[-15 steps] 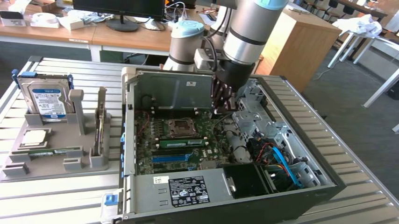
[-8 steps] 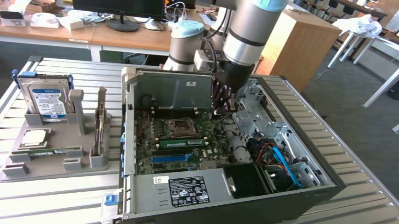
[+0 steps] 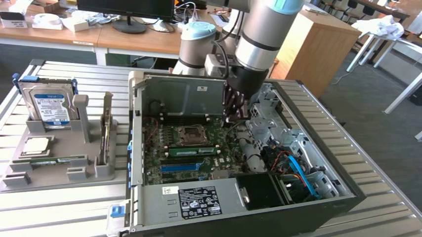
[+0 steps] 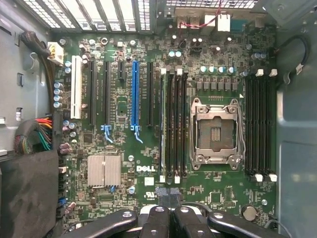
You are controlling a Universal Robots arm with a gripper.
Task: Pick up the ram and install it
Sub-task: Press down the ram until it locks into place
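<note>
An open desktop computer case (image 3: pixel 316 197) lies on its side on a slatted metal table (image 3: pixel 59 207), its motherboard (image 4: pixel 148 148) facing up. A grey Universal Robots arm (image 3: pixel 264 34) reaches down into the case from the table's far edge, its gripper (image 3: pixel 235 116) hanging just above the board beside the empty processor socket (image 3: pixel 189 132).

In the exterior view, one ram stick (image 3: pixel 192 148) already sits seated in a slot just near the socket, a thin green strip lying level with the board. In the wrist view the same stick (image 4: pixel 163 126) shows edge-on in the outermost slot of the bank of black memory slots (image 4: pixel 176 124) beside the socket (image 4: pixel 216 131). A second bank of black slots (image 4: pixel 259 124) lies on the socket's other side.

The gripper's black fingers (image 4: pixel 159 223) are drawn together with almost no gap between them, and nothing visible is held between them.

A bright blue expansion slot (image 4: pixel 134 91) runs along the board among black ones, and a ribbed silver heatsink (image 4: pixel 104 171) sits close to the Dell logo.

On the table beside the case, toward the exterior view's left, a grey parts holder (image 3: pixel 86 173) carries an upright hard drive (image 3: pixel 45 103), a square processor chip (image 3: pixel 34 144) and another green ram stick (image 3: pixel 49 159) lying flat in a groove near its front edge.
</note>
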